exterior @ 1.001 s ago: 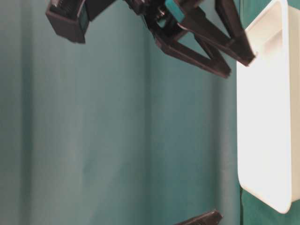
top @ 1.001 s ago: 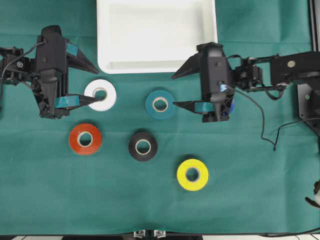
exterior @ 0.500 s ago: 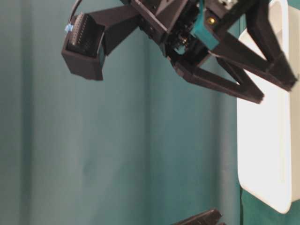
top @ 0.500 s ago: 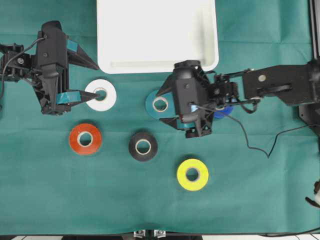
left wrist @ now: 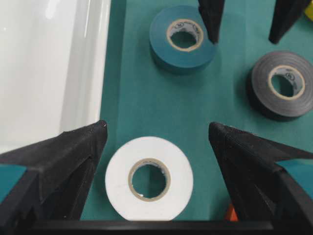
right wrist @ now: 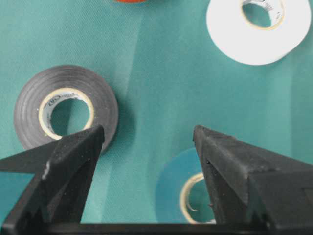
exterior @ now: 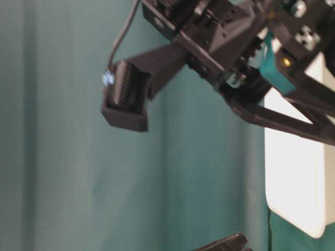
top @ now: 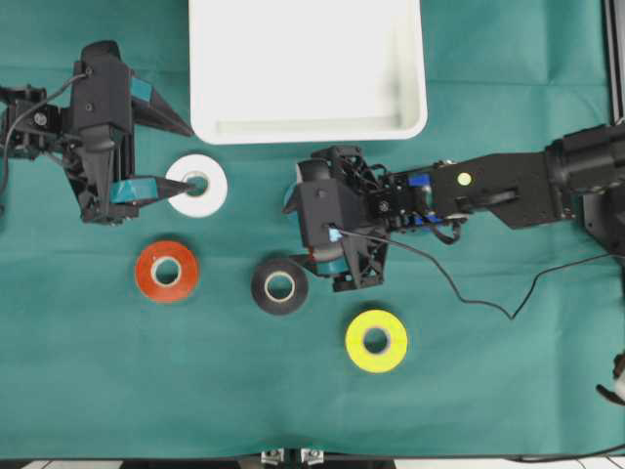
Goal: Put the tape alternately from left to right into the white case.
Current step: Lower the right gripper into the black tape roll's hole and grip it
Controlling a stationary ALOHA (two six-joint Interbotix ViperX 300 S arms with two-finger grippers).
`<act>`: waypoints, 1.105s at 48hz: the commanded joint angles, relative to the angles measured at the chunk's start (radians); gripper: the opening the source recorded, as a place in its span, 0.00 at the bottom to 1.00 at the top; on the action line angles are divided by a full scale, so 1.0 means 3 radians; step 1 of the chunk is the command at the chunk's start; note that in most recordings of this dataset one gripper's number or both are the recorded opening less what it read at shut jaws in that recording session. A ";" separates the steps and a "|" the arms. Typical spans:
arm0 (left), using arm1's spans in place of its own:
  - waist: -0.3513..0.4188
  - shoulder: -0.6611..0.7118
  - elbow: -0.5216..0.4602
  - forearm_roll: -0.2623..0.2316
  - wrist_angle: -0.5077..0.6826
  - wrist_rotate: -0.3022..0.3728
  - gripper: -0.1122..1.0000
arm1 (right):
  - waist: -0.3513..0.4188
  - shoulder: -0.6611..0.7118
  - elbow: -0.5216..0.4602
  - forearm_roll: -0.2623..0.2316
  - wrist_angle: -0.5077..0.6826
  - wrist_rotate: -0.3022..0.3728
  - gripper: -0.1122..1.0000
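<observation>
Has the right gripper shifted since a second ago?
Yes. The right gripper has swung left, away from the white case's right corner, and now sits over the teal roll, jaws open.

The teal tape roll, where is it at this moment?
In the left wrist view the teal tape roll lies flat on the green cloth, right of the white case and beyond the white roll, with the black roll to its right.

From my overhead view: shallow white plastic case [top: 308, 70] at twelve o'clock. White tape roll [top: 197, 186] at ten. Teal tape roll [top: 290, 200] near centre, under the right arm. Orange-red tape roll [top: 166, 271] at nine. Black tape roll [top: 279, 285] just below centre. Yellow tape roll [top: 376, 340] at five.
</observation>
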 commanded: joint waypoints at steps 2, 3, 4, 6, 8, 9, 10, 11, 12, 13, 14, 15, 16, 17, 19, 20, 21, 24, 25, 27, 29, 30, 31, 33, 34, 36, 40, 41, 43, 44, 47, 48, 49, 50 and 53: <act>0.0010 -0.0020 -0.0015 -0.0010 -0.0015 0.0000 0.70 | 0.0056 0.0020 -0.0118 0.0000 -0.0010 0.0056 0.85; 0.0010 -0.0020 -0.0015 -0.0010 -0.0015 0.0000 0.70 | 0.0066 0.0031 -0.0128 -0.0005 -0.0015 0.0061 0.85; 0.0010 -0.0020 -0.0015 -0.0010 -0.0015 0.0000 0.70 | 0.0077 0.0046 -0.0133 0.0000 -0.0010 0.0066 0.85; 0.0010 -0.0020 -0.0010 -0.0010 -0.0020 0.0000 0.70 | 0.0092 0.0072 -0.0153 -0.0005 -0.0010 0.0072 0.85; 0.0010 -0.0020 -0.0010 -0.0010 -0.0015 0.0000 0.70 | 0.0102 0.0092 -0.0174 0.0000 -0.0010 0.0082 0.85; 0.0010 -0.0020 -0.0015 -0.0010 -0.0015 0.0000 0.70 | 0.0107 0.0107 -0.0184 -0.0005 -0.0010 0.0082 0.85; 0.0010 -0.0020 -0.0010 -0.0010 -0.0020 0.0000 0.70 | 0.0112 0.0123 -0.0194 0.0000 -0.0010 0.0082 0.85; 0.0010 -0.0020 -0.0015 -0.0010 -0.0015 0.0000 0.70 | 0.0112 0.0133 -0.0205 0.0000 -0.0010 0.0082 0.85; 0.0010 -0.0020 -0.0010 -0.0010 -0.0020 0.0000 0.70 | 0.0118 0.0148 -0.0215 -0.0005 -0.0010 0.0082 0.85; 0.0010 -0.0020 -0.0010 -0.0010 -0.0015 0.0000 0.70 | 0.0118 0.0164 -0.0225 0.0000 -0.0010 0.0082 0.85; 0.0010 -0.0020 -0.0010 -0.0010 -0.0015 0.0000 0.70 | 0.0118 0.0179 -0.0235 -0.0005 -0.0010 0.0082 0.85; 0.0010 -0.0020 -0.0010 -0.0010 -0.0020 0.0000 0.70 | 0.0118 0.0194 -0.0240 0.0000 -0.0015 0.0087 0.85; 0.0010 -0.0020 -0.0010 -0.0010 -0.0015 0.0000 0.70 | 0.0118 0.0210 -0.0256 0.0000 -0.0010 0.0087 0.85; 0.0010 -0.0020 -0.0010 -0.0010 -0.0015 0.0000 0.70 | 0.0118 0.0230 -0.0261 -0.0005 -0.0010 0.0087 0.85; 0.0010 -0.0020 -0.0010 -0.0010 -0.0020 0.0000 0.70 | 0.0118 0.0271 -0.0281 0.0000 -0.0010 0.0087 0.85; 0.0010 -0.0020 -0.0010 -0.0010 -0.0020 0.0000 0.70 | 0.0118 0.0291 -0.0291 0.0000 -0.0015 0.0092 0.85; 0.0010 -0.0020 -0.0010 -0.0010 -0.0015 0.0000 0.70 | 0.0118 0.0307 -0.0302 0.0000 -0.0015 0.0092 0.85; 0.0010 -0.0020 -0.0010 -0.0010 -0.0015 0.0000 0.70 | 0.0118 0.0353 -0.0322 -0.0005 -0.0010 0.0102 0.85; 0.0010 -0.0020 -0.0005 -0.0010 -0.0015 0.0000 0.70 | 0.0118 0.0373 -0.0327 0.0000 -0.0010 0.0107 0.85; 0.0010 -0.0020 -0.0005 -0.0010 -0.0015 0.0000 0.70 | 0.0118 0.0394 -0.0337 -0.0005 -0.0010 0.0112 0.85; 0.0010 -0.0020 -0.0005 -0.0010 -0.0015 0.0000 0.70 | 0.0118 0.0424 -0.0348 0.0000 -0.0010 0.0118 0.85; 0.0010 -0.0020 -0.0005 -0.0010 -0.0020 0.0000 0.70 | 0.0118 0.0430 -0.0358 0.0000 -0.0010 0.0118 0.85; 0.0010 -0.0020 0.0000 -0.0010 -0.0015 -0.0005 0.70 | 0.0118 0.0445 -0.0363 0.0000 -0.0015 0.0118 0.85; 0.0010 -0.0020 0.0005 -0.0010 -0.0015 -0.0005 0.70 | 0.0118 0.0470 -0.0378 -0.0005 -0.0020 0.0118 0.85; 0.0010 -0.0020 0.0005 -0.0010 -0.0015 0.0000 0.70 | 0.0118 0.0486 -0.0383 -0.0005 -0.0020 0.0118 0.85; 0.0010 -0.0020 0.0010 -0.0010 -0.0015 -0.0005 0.70 | 0.0118 0.0516 -0.0404 0.0000 -0.0015 0.0118 0.85; 0.0010 -0.0020 0.0010 -0.0010 -0.0015 0.0000 0.70 | 0.0118 0.0557 -0.0424 -0.0005 -0.0010 0.0118 0.85; 0.0010 -0.0015 0.0015 -0.0010 -0.0015 -0.0005 0.70 | 0.0112 0.0562 -0.0430 -0.0005 -0.0005 0.0118 0.85; 0.0010 -0.0020 0.0015 -0.0010 -0.0015 -0.0005 0.70 | 0.0118 0.0573 -0.0440 -0.0005 0.0000 0.0118 0.84; 0.0010 -0.0020 0.0010 -0.0010 -0.0015 -0.0005 0.70 | 0.0118 0.0573 -0.0440 -0.0005 0.0000 0.0118 0.84; 0.0010 -0.0020 0.0015 -0.0010 -0.0020 -0.0005 0.70 | 0.0118 0.0578 -0.0445 0.0000 0.0010 0.0118 0.84; 0.0010 -0.0020 0.0015 -0.0010 -0.0015 -0.0005 0.70 | 0.0118 0.0573 -0.0445 -0.0005 0.0010 0.0118 0.84; 0.0010 -0.0020 0.0015 -0.0010 -0.0015 -0.0005 0.70 | 0.0118 0.0573 -0.0450 -0.0005 0.0015 0.0118 0.84; 0.0010 -0.0020 0.0015 -0.0010 -0.0020 -0.0005 0.70 | 0.0118 0.0573 -0.0445 0.0000 0.0020 0.0118 0.83; 0.0010 -0.0020 0.0015 -0.0010 -0.0020 -0.0005 0.70 | 0.0112 0.0573 -0.0450 -0.0005 0.0031 0.0118 0.81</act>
